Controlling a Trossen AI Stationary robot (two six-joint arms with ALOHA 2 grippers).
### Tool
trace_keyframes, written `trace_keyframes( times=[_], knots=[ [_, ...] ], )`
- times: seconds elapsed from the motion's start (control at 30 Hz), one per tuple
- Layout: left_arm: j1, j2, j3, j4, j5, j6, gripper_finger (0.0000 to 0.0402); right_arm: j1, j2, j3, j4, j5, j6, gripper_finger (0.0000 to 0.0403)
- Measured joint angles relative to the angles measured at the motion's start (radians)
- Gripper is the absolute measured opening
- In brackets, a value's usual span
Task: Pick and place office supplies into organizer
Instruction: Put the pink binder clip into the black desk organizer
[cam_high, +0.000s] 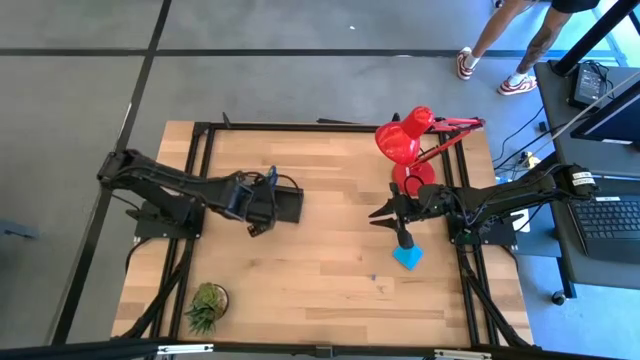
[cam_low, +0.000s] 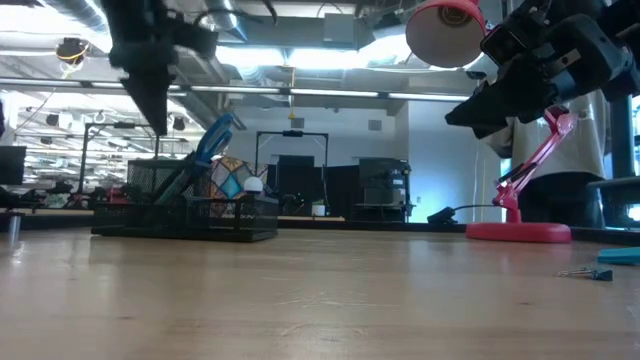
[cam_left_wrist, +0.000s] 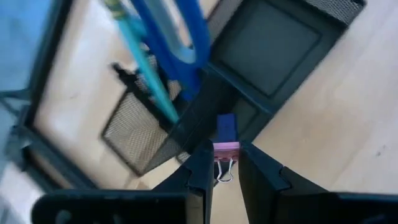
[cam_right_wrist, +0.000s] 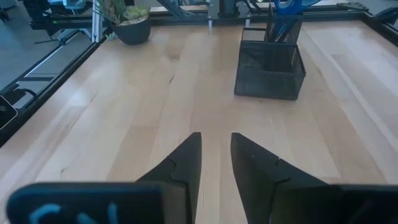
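Observation:
The black mesh organizer (cam_high: 288, 205) stands left of the table's middle. Blue-handled scissors (cam_left_wrist: 177, 37) and a cyan pen (cam_left_wrist: 144, 68) stand in its cup section, also seen in the low view (cam_low: 212, 140). My left gripper (cam_high: 260, 212) hovers over the organizer's cup end, shut on a small purple-and-pink binder clip (cam_left_wrist: 226, 134). My right gripper (cam_high: 381, 214) is open and empty above the table's right half, near the red lamp's base. A cyan sticky-note pad (cam_high: 407, 256) lies flat on the table near it. My left gripper pinches the binder clip between its two fingertips (cam_left_wrist: 202, 163), at the clip's pink part (cam_left_wrist: 226, 149) by the wire handles (cam_left_wrist: 223, 173). The fingers come from above. The clip's purple end (cam_left_wrist: 226, 124) sticks out past the tips, lifted clear above the organizer.
A red desk lamp (cam_high: 405, 140) stands at the far right, its base (cam_high: 413, 178) close to my right gripper. A small potted plant (cam_high: 207, 305) stands at the near left corner. A tiny item (cam_low: 590, 272) lies on the wood by the pad. A person's legs (cam_high: 500, 50) show beyond the table.

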Motion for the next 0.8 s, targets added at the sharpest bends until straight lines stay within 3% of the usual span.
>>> trace_keyframes(
  times=[0.2, 0.57, 0.8],
  knots=[
    [0.061, -0.048, -0.140, 0.199, 0.056, 0.098, 0.0054, 0.000, 0.000, 0.000, 0.000, 0.000, 0.000, 0.0091],
    [0.144, -0.047, -0.296, 0.333, 0.094, 0.150, 0.0055, 0.000, 0.000, 0.000, -0.001, 0.000, 0.000, 0.0091],
    [0.151, -0.047, -0.319, 0.365, 0.102, 0.151, 0.0069, 0.000, 0.000, 0.000, -0.002, 0.000, 0.000, 0.0091]
  ],
)
